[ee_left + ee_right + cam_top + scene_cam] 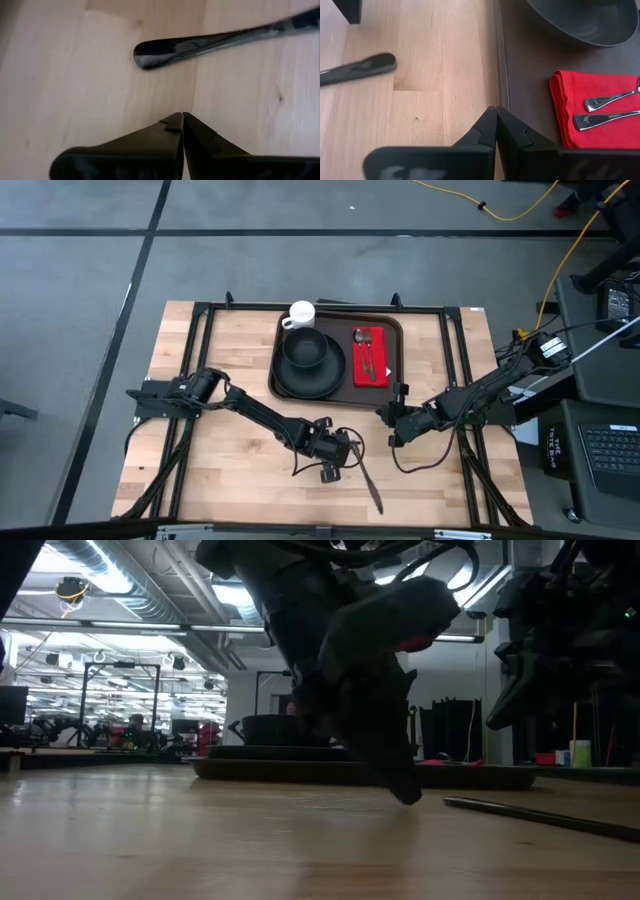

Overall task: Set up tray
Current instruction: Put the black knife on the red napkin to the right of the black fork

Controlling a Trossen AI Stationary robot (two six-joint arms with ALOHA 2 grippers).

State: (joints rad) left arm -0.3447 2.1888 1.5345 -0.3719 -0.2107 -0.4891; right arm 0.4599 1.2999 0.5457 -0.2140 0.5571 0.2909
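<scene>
Knife point(368, 483) lies near the bench's front edge; left hand point(336, 471), pinched empty beside it, could nudge it off.

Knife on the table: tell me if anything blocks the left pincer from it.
Nothing visible does. The left pincer, shut, hovers over bare wood just short of the knife handle. The tray and right pincer lie farther off.

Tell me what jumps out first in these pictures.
The dark brown tray at the table's far edge, already holding a black plate with a bowl, a white cup, and a red napkin with cutlery. Nearer, one dark utensil lies alone on the wood beside the shut left hand.
</scene>
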